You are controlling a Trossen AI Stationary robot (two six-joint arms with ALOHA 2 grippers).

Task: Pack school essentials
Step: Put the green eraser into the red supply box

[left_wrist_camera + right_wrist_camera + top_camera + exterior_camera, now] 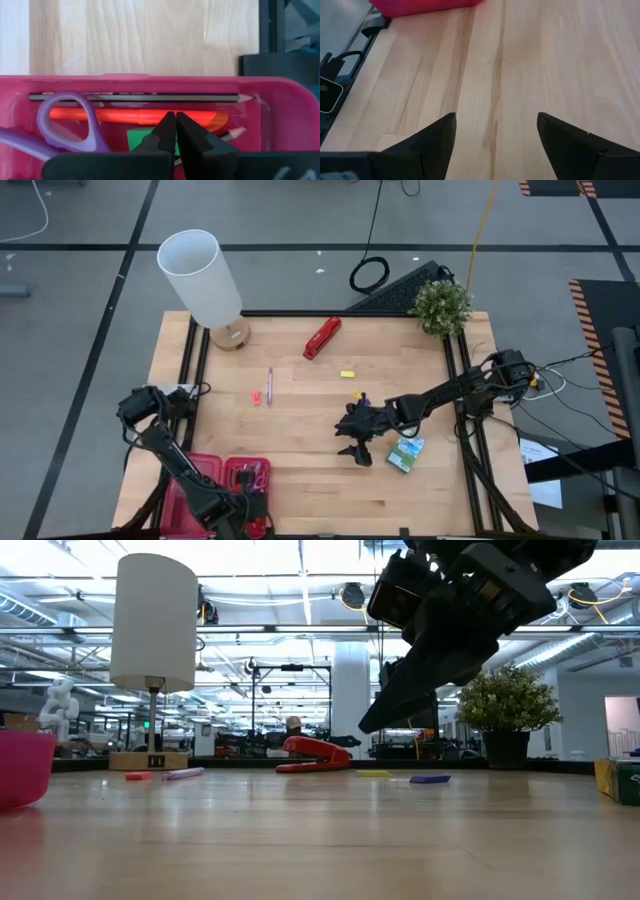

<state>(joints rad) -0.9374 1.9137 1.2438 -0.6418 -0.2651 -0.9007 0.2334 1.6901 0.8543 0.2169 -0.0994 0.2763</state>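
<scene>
Your left wrist view cuts off the purple scissors (67,122); a green item (142,137), possibly an eraser, hides behind the left gripper (175,125).

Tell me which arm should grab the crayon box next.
Right, probably. The right hand hangs open just beside the crayon box, while the left hand is shut over the pink case across the table.

No text, label, brand or number is showing clearly enough to read in any view. The crayon box (405,453) is lying on the desk (300,470) with printing on its face, but the marks are too small to make out. The striped orange-and-black floor markings (592,320) beside the desk are carrying no lettering.
</scene>
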